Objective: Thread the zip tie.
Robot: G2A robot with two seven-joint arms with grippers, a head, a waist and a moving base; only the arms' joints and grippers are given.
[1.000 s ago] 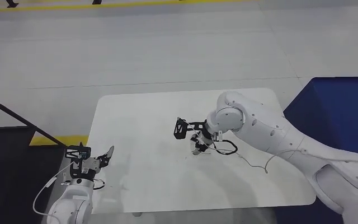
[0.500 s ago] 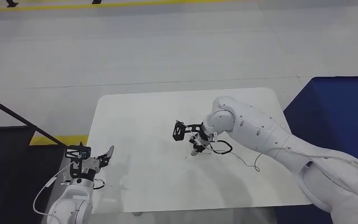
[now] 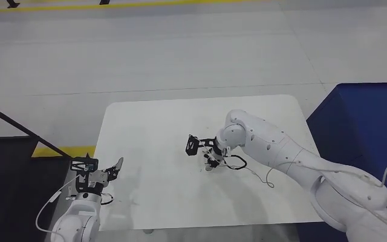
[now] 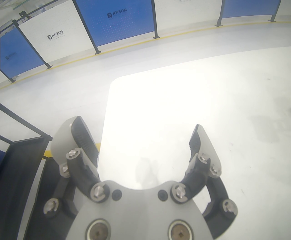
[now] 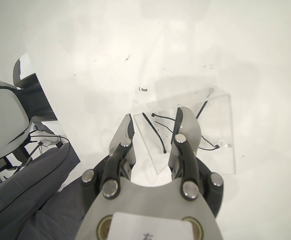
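Note:
Several black zip ties lie loose in a shallow clear plastic tray [image 5: 230, 113] on the white table [image 3: 151, 133]. One zip tie [image 5: 154, 131] lies straight between my right gripper's fingers; a second zip tie [image 5: 163, 118] runs behind one finger. My right gripper [image 5: 154, 123] hovers open just above the tray's near end, near the table's middle [image 3: 209, 160]. My left gripper [image 4: 138, 129] stands open and holds nothing, at the table's front left corner [image 3: 113, 167], far from the tray.
A blue panel [image 3: 357, 121] stands off the table's right side and a black frame [image 3: 24, 136] off its left. Blue and white barrier panels [image 4: 122, 20] line the floor beyond. Small dark specks [image 5: 143, 89] mark the table past the tray.
My right arm has shifted a little to the left and toward the table's front, with its gripper still open. The left arm has kept still.

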